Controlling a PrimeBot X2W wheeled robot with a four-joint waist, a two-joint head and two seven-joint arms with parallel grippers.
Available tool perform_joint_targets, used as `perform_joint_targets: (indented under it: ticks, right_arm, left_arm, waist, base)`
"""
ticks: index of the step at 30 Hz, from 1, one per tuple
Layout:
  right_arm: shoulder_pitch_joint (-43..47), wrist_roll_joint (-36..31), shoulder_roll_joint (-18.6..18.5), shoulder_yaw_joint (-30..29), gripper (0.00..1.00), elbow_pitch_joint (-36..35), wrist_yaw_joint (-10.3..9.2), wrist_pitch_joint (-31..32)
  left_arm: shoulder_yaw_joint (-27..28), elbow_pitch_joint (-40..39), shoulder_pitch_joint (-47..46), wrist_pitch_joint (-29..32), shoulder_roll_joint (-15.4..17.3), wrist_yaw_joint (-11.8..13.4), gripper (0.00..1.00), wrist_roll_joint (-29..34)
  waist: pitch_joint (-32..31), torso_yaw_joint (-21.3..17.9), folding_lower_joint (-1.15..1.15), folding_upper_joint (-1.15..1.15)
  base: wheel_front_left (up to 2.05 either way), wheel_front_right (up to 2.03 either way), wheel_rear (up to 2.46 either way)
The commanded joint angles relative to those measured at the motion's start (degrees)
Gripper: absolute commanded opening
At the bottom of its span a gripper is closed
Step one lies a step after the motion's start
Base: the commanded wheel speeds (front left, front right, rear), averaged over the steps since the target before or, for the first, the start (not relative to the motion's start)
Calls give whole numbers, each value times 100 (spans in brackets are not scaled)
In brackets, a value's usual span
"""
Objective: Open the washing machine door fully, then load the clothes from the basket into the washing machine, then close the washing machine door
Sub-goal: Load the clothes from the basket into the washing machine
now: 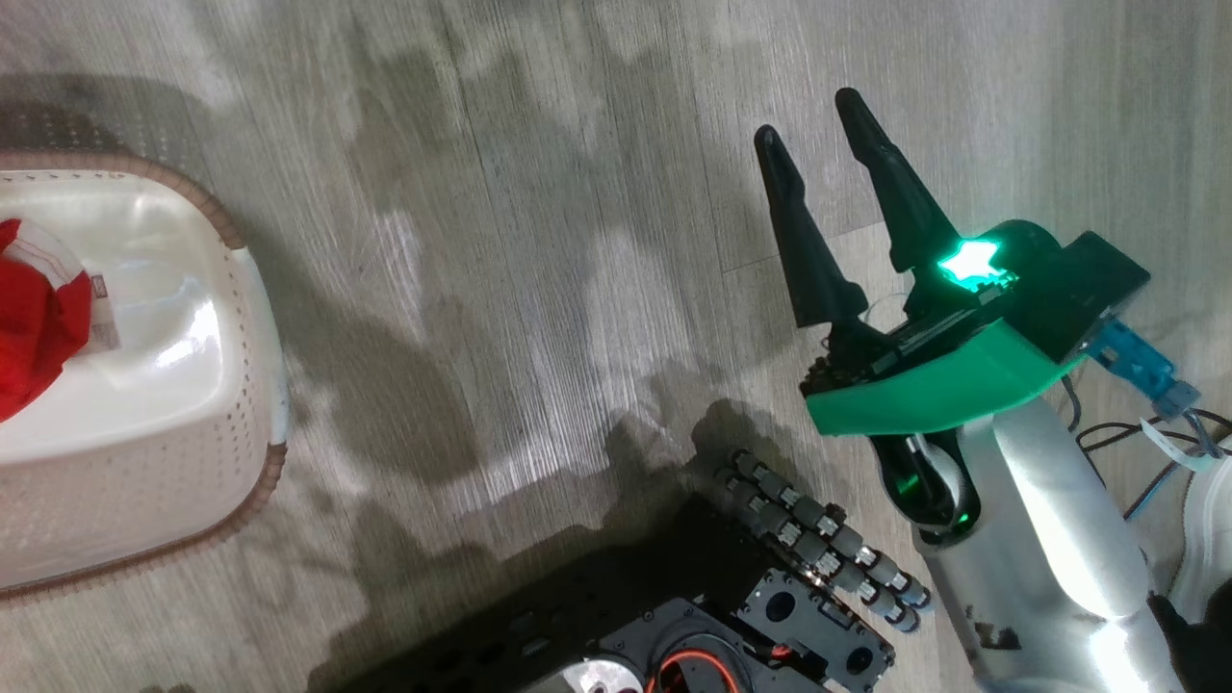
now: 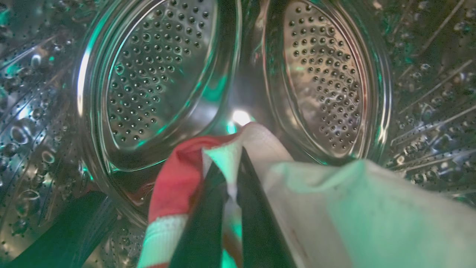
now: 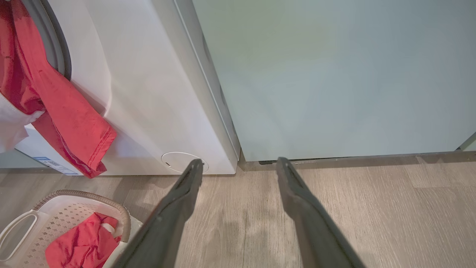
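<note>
Left claw (image 2: 232,167): pinched shut on soft red-and-white fabric clothes (image 2: 174,175), deep inside the perforated steel drum (image 2: 156,74) of the white front-loading washing machine (image 3: 148,111). Loading step in hand, by the look of it. Next, probably: part the fingers, let the cloth drop, back out without snagging it.

Right claw (image 1: 810,120): spread wide, empty, above the grey wood-look floor (image 1: 539,289).

Draped over the grey gasket (image 3: 55,48) and down the white front, a red garment (image 3: 74,126), likely needing a tuck inside. Lying in the cream perforated plastic basket (image 1: 144,462), more red fabric (image 1: 29,327).

Hard to tell whether the draped piece and the gripped piece are one. Impossible to judge how wide the washing machine door stands.
</note>
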Motion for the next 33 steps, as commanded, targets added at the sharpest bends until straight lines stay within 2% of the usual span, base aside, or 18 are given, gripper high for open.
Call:
perform_joint_targets:
  ticks: [1,11,12,13,14,25,33]
  right_arm:
    - [155,48,-3,102,100,-145,0,-52]
    - [155,113,-3,197,100,-167,0,-52]
    - [155,124,-3,208,100,-167,0,-52]
    - [156,143,-3,212,100,-162,0,-52]
    - [157,176,-3,210,100,-154,0,-52]
    - [113,224,-3,169,100,-99,0,-52]
    - [73,3,-3,-35,100,-56,0,-52]
  left_arm:
    - [88,-141,-109,-23,195,-5,0,60]
    - [-783,930,-172,-23,77,-5,0,-105]
    - [-859,1021,-213,-23,71,-5,14,-136]
    - [-932,1129,-243,-23,66,-5,50,-173]
    - [-1019,1242,-269,-23,70,-5,100,-202]
    - [-1528,1625,-531,-23,54,-5,100,-465]
    - [-1563,1389,-27,-23,-60,-5,100,-763]
  waist:
    - [-3,-1,0,0]
    - [52,-52,0,0]
    - [60,-61,0,0]
    - [65,-70,0,0]
    - [67,-79,0,0]
    - [-9,-84,0,0]
    - [-259,157,0,0]
  base:
    - [0,0,0]
    - [0,0,0]
    - [0,0,0]
    - [0,0,0]
    - [0,0,0]
    - [0,0,0]
    - [0,0,0]
